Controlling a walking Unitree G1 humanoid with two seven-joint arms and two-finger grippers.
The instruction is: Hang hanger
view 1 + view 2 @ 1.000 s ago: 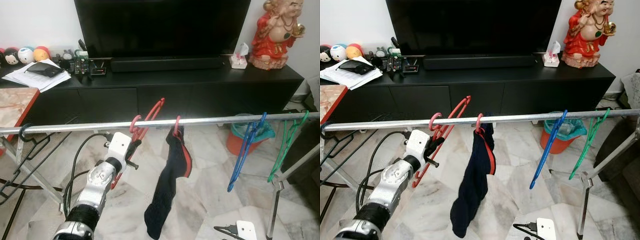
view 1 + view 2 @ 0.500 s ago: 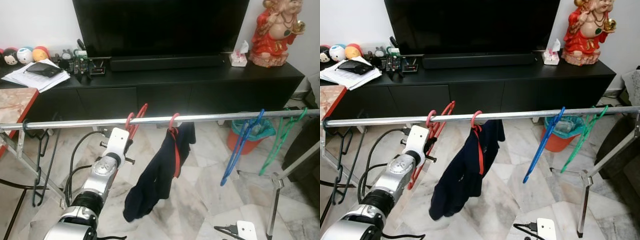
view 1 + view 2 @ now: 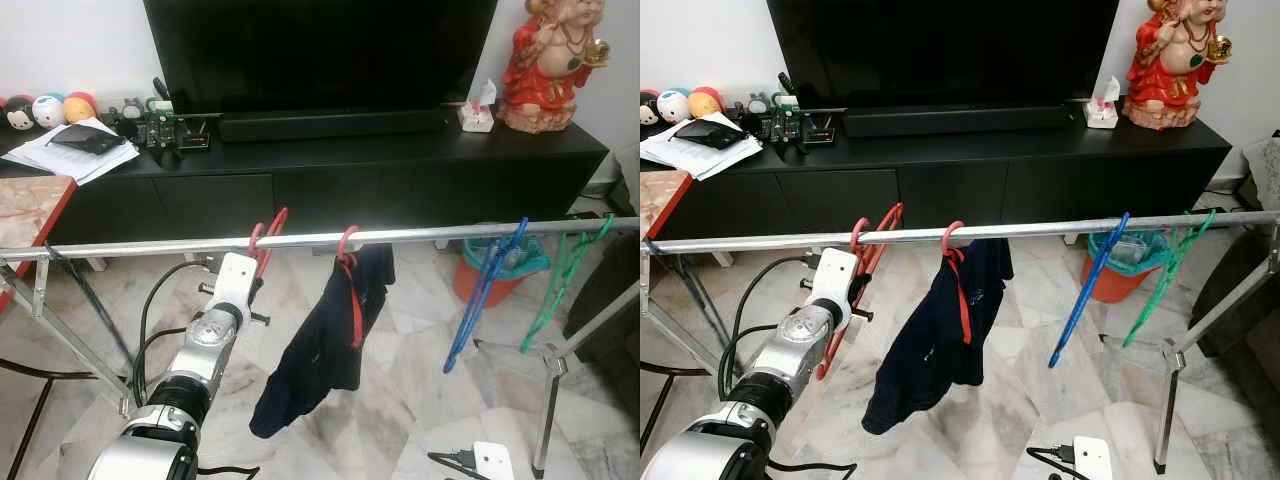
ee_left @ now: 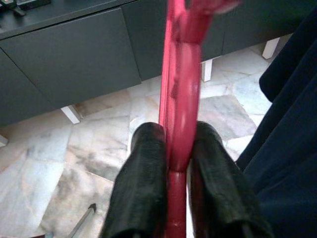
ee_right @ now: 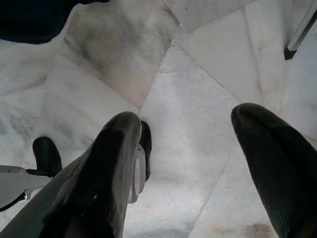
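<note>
A red hanger (image 3: 262,245), hooked on the rail (image 3: 420,233) left of a dark garment (image 3: 325,335), is pinched at its shoulder by the left gripper (image 4: 177,163); light, stiff plastic is judged. The right gripper (image 5: 198,163) is held open.

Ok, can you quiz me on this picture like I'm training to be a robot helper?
1. True or false: the left gripper is shut on the red hanger.
2. What hangs from the other red hanger on the rail? A) a dark garment B) a towel C) nothing
3. Fill in: the right gripper hangs over the floor with its fingers ____.

Key: 1 true, its hook sits on the rail. 2 A, the dark garment. 3 open.
</note>
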